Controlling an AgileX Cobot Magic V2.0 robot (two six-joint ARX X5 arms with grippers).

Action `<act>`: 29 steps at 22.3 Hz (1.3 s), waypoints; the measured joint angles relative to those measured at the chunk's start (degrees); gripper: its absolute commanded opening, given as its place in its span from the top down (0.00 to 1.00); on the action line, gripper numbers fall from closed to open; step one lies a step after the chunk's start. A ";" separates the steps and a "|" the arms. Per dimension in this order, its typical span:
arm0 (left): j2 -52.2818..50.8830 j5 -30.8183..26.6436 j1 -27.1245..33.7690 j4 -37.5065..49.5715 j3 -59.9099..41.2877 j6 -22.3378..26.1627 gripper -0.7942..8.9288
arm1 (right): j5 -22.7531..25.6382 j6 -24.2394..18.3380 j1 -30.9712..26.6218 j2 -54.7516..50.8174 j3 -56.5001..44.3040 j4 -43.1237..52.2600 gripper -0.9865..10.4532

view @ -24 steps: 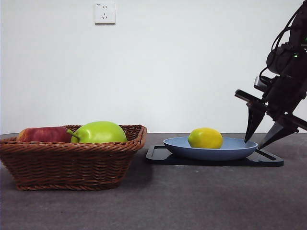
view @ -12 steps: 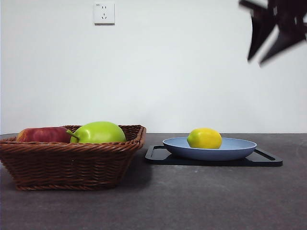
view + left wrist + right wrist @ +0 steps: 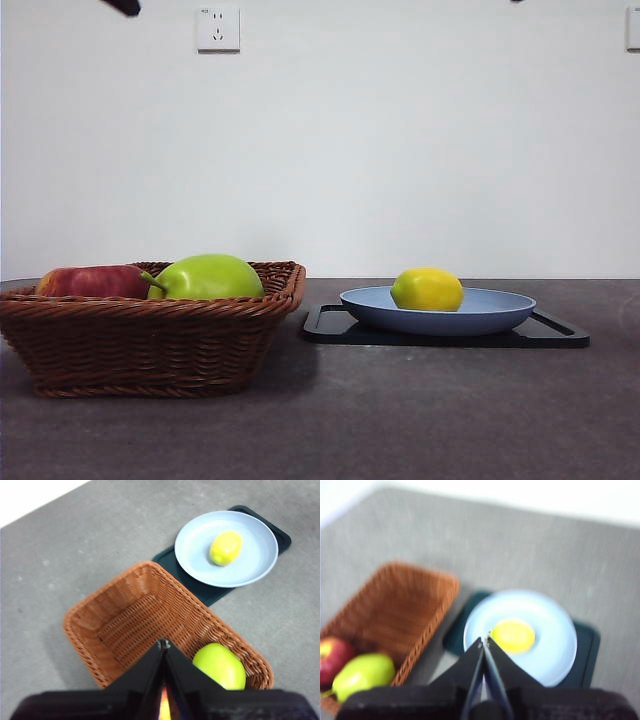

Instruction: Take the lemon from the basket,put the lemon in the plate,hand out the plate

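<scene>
Now, from the front, we are seeing the lemon [image 3: 427, 288] sitting in the plate [image 3: 500, 312], which is resting on a black tray [image 3: 560, 335] on the desk [image 3: 400, 420]. The basket [image 3: 150, 335] is standing just beside the tray, holding an apple [image 3: 90, 281] and a green fruit [image 3: 207, 276]. We judge the lemon step done, and the handing out of the plate too. Only a dark tip is showing at the top edge, so neither arm is working low over the things.

From the left wrist, our left hand [image 3: 163, 644] is hanging high over the basket [image 3: 135, 615], its jaws pressed together and gripping nothing. The lemon [image 3: 226, 547] is lying inside the plate [image 3: 260, 555], about at its middle.

From the right wrist, though the picture is blurred, our right hand [image 3: 485, 641] is hovering above the plate [image 3: 555, 645], jaws closed and empty, with the lemon [image 3: 513, 635] just past its tips. We think it has let go of the plate and risen away.
</scene>
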 measured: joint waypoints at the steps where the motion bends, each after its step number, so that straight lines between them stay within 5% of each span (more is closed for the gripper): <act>1: -2.16 0.20 0.37 2.93 -3.56 -0.02 0.91 | 1.73 -0.02 0.79 -2.82 -3.21 2.73 0.91; 6: -17.25 0.39 1.86 15.65 -23.54 -3.87 0.91 | 7.80 -0.26 2.60 -18.71 -21.07 15.96 0.91; 10: -29.88 0.48 1.88 19.21 -32.33 -8.20 0.91 | 10.32 -0.44 2.67 -27.36 -28.89 16.55 0.91; 29: -36.89 -1.05 2.27 16.37 -32.52 -9.81 0.91 | 10.40 -0.42 2.69 -27.78 -29.14 16.48 0.91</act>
